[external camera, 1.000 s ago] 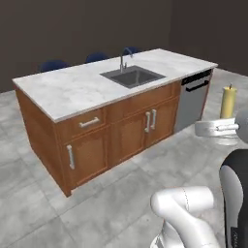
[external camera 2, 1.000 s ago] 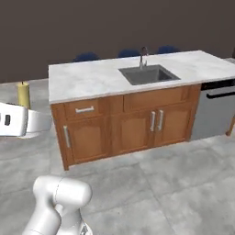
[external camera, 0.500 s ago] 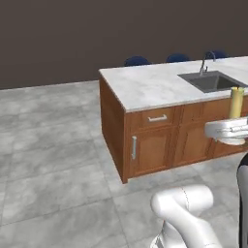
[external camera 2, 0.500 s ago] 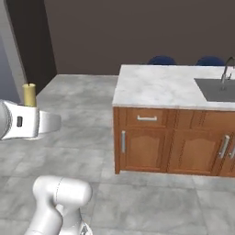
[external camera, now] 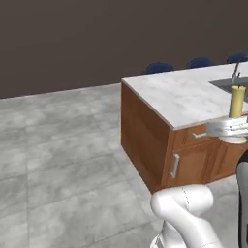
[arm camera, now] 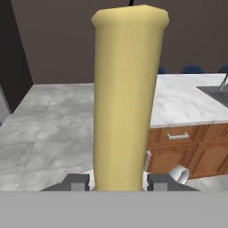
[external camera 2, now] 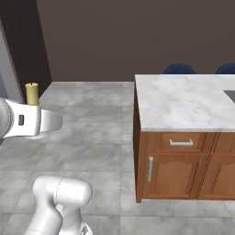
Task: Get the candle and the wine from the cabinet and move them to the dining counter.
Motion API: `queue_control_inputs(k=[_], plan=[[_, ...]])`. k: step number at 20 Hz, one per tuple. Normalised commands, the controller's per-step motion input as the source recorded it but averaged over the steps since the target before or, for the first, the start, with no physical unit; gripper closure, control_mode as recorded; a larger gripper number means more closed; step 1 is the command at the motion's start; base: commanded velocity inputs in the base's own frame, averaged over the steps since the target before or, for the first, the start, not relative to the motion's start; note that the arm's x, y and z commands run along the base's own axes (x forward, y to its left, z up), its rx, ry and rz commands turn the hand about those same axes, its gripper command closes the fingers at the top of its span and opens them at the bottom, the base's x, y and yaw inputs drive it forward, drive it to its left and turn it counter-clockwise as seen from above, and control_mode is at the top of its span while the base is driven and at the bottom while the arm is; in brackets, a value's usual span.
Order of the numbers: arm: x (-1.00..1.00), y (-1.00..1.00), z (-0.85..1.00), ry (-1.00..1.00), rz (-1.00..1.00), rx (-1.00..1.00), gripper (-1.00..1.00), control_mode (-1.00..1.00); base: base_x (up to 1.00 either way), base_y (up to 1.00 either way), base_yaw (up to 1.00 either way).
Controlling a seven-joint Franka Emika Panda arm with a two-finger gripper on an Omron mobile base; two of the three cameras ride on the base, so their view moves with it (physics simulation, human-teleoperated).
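Currently the hand [arm camera: 116,181] is pinching the pale yellow cylindrical candle [arm camera: 127,98] near its base, one dark fingertip [arm camera: 76,181] on each side, and the candle stands upright in the air above the grey tiled floor [external camera: 63,160]. To the right lies the white-grey marble tabletop [external camera 2: 188,101] of the dining counter on its brown wood base [external camera 2: 183,167], well apart from the candle in the right base view. At its far side, a dark inset sink [external camera: 231,85] with a faucet [external camera: 236,71] and navy stools [external camera: 160,67] are visible.
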Motion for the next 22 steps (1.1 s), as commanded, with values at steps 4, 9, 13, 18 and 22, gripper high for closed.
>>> queue_control_inputs(k=[4,9,13,18,22], plan=[[0.00,0.00,0.00,0.00,0.00,0.00,1.00,1.00,1.00,1.00,-0.17],[0.00,0.00,0.00,0.00,0.00,0.00,1.00,1.00,1.00,1.00,-0.24],[0.00,0.00,0.00,0.00,0.00,0.00,1.00,1.00,0.94,0.96,-0.49],[0.00,0.00,0.00,0.00,0.00,0.00,1.00,1.00,0.38,0.41,-0.86],[0.00,0.00,0.00,0.00,0.00,0.00,1.00,1.00,0.21,0.31,-0.93]])
